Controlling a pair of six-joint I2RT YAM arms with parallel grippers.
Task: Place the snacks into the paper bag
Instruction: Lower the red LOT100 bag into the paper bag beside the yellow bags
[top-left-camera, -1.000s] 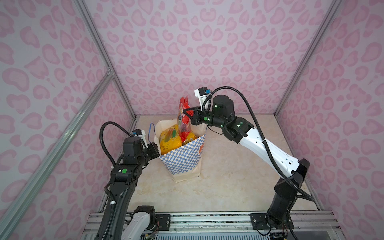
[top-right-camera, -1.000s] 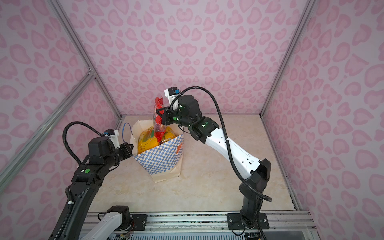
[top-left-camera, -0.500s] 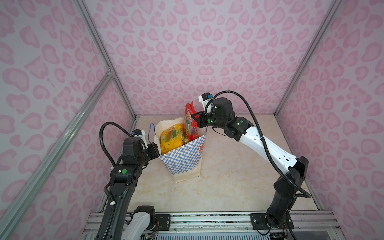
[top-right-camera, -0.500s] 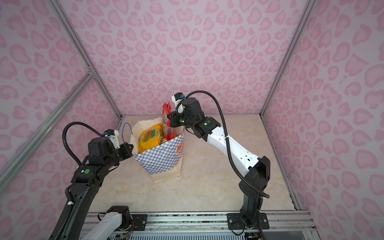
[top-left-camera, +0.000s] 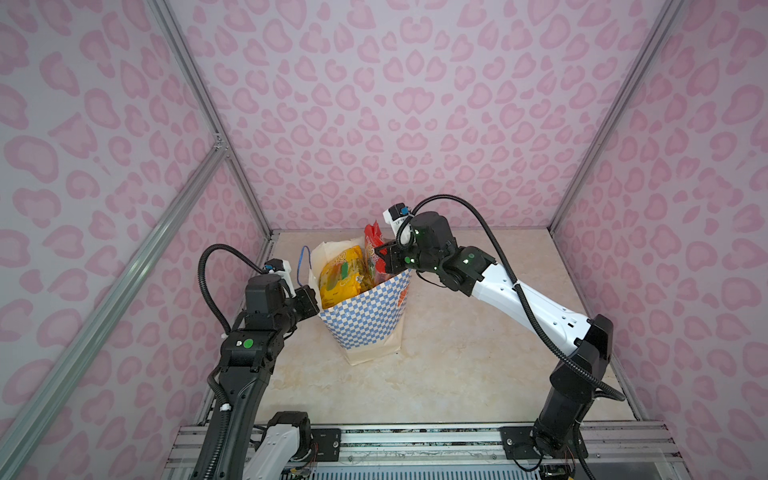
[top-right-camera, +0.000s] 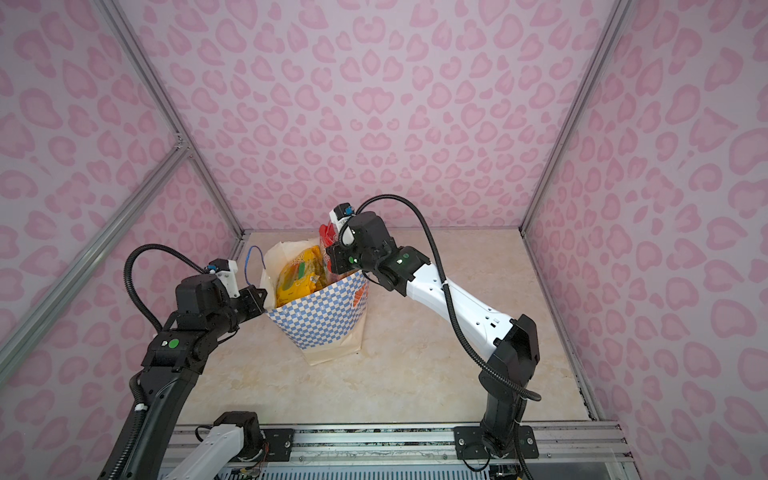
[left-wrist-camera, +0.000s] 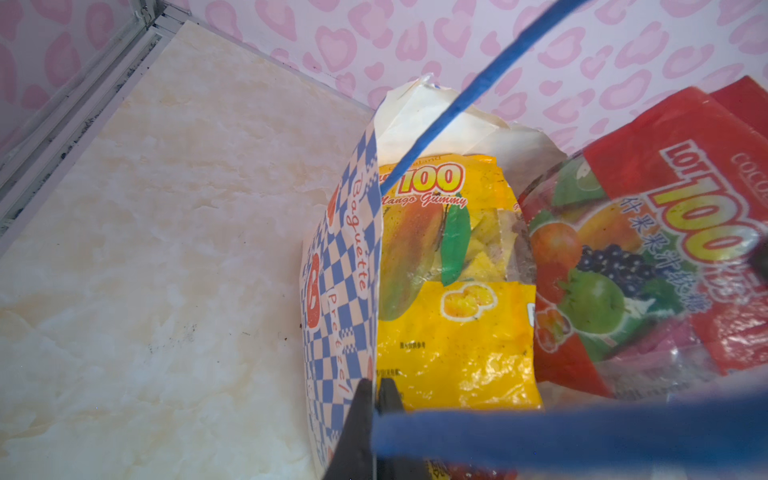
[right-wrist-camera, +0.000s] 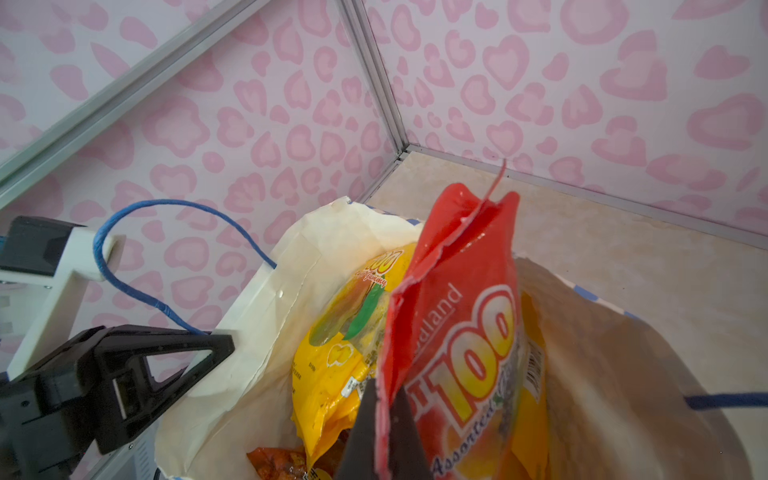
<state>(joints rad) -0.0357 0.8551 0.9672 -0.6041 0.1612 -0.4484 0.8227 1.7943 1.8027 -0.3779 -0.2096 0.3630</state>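
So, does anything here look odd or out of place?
The red packet sticks up out of the paper bag, pinched by the right end effector, and its top edge looks ragged, with a torn strip sticking up. The bag's rim is crumpled too.

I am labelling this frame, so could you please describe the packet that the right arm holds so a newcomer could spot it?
Find the white paper bag with the blue checkered band. Sticking up out of its mouth is a red packet, pinched by the right arm's fingers. Unlike the yellow mango packet beside it, it shows mixed fruit and stands tallest.
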